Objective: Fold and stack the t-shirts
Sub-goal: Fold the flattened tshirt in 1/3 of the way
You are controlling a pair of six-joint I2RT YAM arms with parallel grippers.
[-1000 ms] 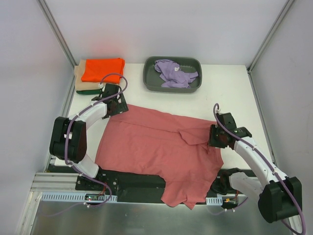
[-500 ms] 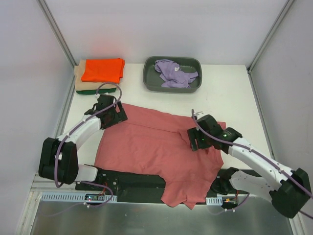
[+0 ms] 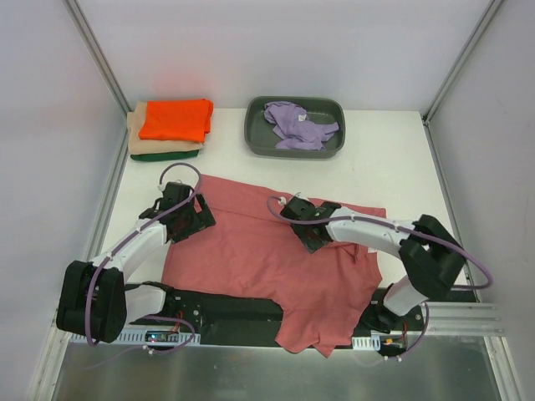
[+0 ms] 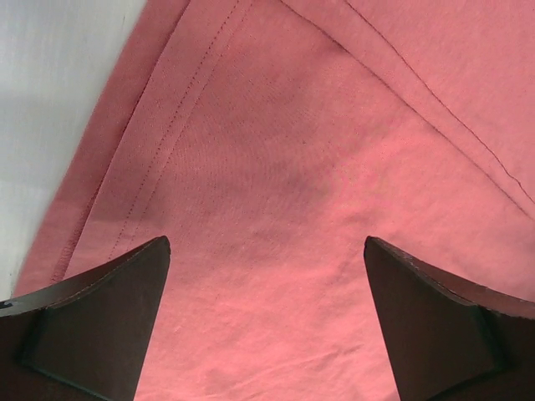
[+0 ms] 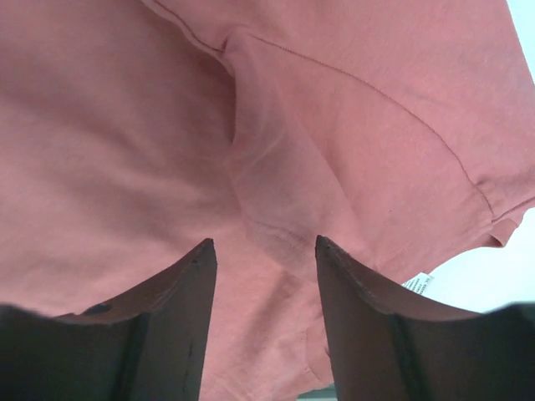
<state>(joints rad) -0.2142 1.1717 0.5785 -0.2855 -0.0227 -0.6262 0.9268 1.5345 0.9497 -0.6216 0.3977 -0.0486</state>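
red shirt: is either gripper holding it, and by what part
Nothing is held: the left gripper and right gripper are both open over the red shirt, with no cloth pinched.

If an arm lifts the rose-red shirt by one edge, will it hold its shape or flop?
Probably floppy: the rose-red shirt lies in soft folds and droops past the near edge of the table. Pushed, it would likely bunch rather than slide, as the raised ridge between the fingers of the right gripper suggests. The thin cloth looks light.

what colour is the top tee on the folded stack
Bright orange cloth tee; top external view shows it best.
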